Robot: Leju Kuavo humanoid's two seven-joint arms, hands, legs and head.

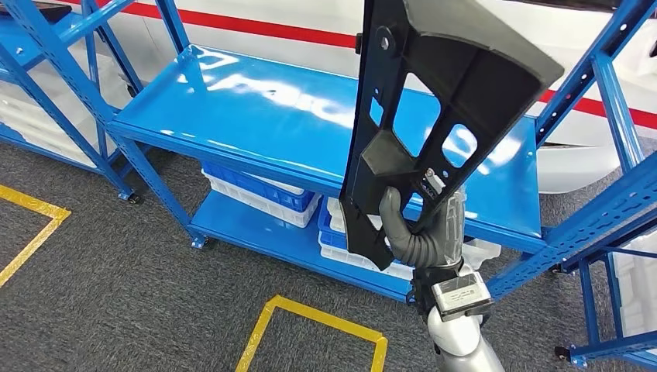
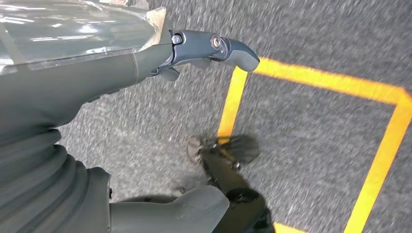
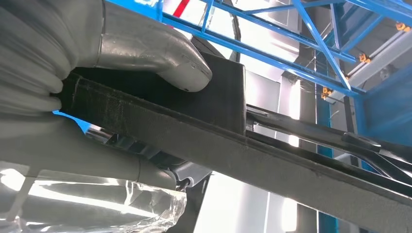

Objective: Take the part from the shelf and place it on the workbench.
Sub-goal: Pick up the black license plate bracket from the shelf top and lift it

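Right robot hand (image 1: 422,232) is what I see first on my head feed: it grips a large black plastic part (image 1: 434,101) near its lower end, thumb wrapped over the front face and darker fingers behind, and holds it upright and slightly tilted in the air in front of the blue metal shelf (image 1: 256,116). I count several cut-out openings in the part, through which the glossy blue shelf board shows. On my right wrist feed the grey thumb (image 3: 160,53) presses onto a raised block of the part (image 3: 301,165), whose long dark edge runs away from the hand, with blue shelf struts (image 3: 311,34) beyond. White and blue plastic crates (image 1: 259,198) sit on the shelf's lowest level, below the bare middle board. Grey carpet (image 1: 116,287) covers the floor, marked with yellow tape outlines (image 1: 310,318). My left wrist feed shows the left robot hand (image 2: 145,63) above that carpet (image 2: 316,141) and a yellow tape square (image 2: 384,150); one dark finger (image 2: 218,48) extends straight out and nothing is in its grasp, though I cannot tell how the other fingers lie.
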